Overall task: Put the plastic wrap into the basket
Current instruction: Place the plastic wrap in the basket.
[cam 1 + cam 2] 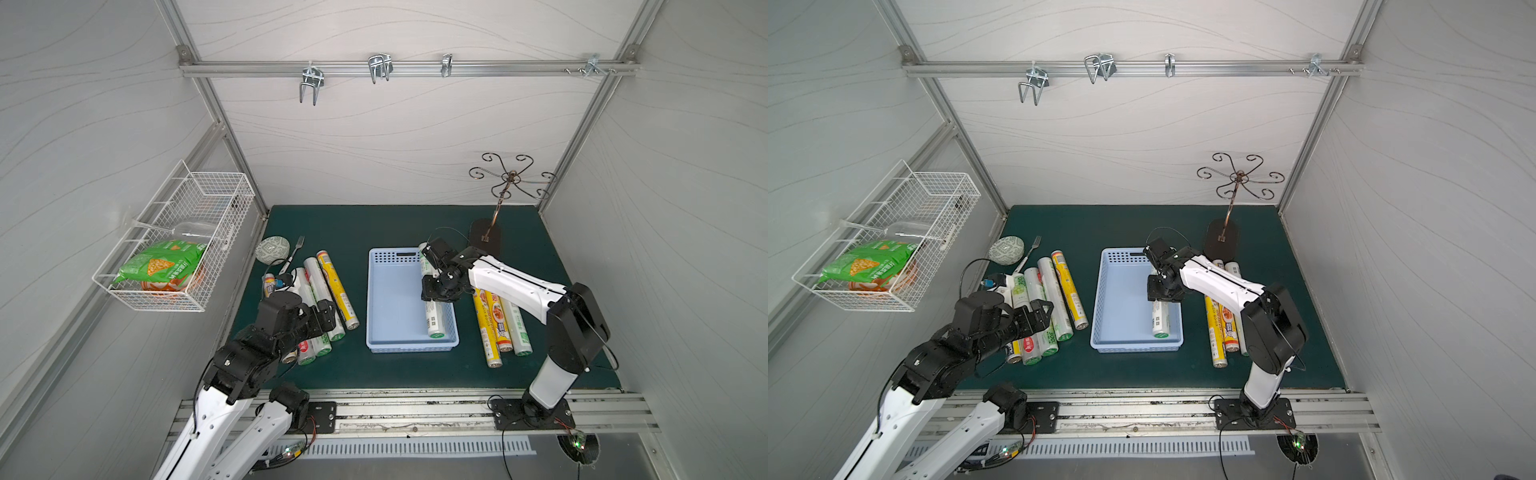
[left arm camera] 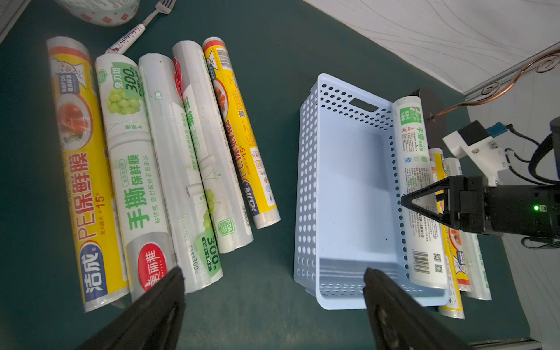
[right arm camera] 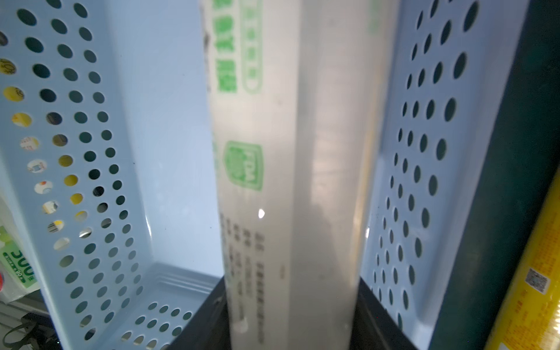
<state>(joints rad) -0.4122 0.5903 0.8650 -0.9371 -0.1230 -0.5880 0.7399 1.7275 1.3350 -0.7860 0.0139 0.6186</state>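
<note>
The basket [image 1: 409,347] lies on the green mat [image 1: 374,232], straight below the right gripper [image 1: 436,291] and off to the inner side of the left gripper [image 1: 328,316]. Its pale floor is bare apart from the one roll the right gripper brings. I judge the task barely begun: the first piece of plastic wrap is going in, and nothing has been let go there yet.

The left cluster [image 2: 169,169] has at least five rolls, yellow and white-green. They lie side by side on the mat under and ahead of the left gripper, well outside the basket. The right cluster [image 1: 498,328], three rolls, lies on the mat just behind the right gripper, beside the basket's outer wall and partly under that arm. All of these are left to move.

The white-green roll [image 3: 288,151] runs lengthwise between the basket's long walls, close to the wall nearer the right arm. Its near end is low inside and its far end seems to ride at the far rim. Whether it rests on the floor I cannot tell.

The right gripper's fingers [image 3: 209,324] are clamped on either flank of this roll, about its middle. The left gripper's fingertips [image 2: 172,281] are spread wide with nothing between them, hovering above the near ends of the left cluster.
</note>
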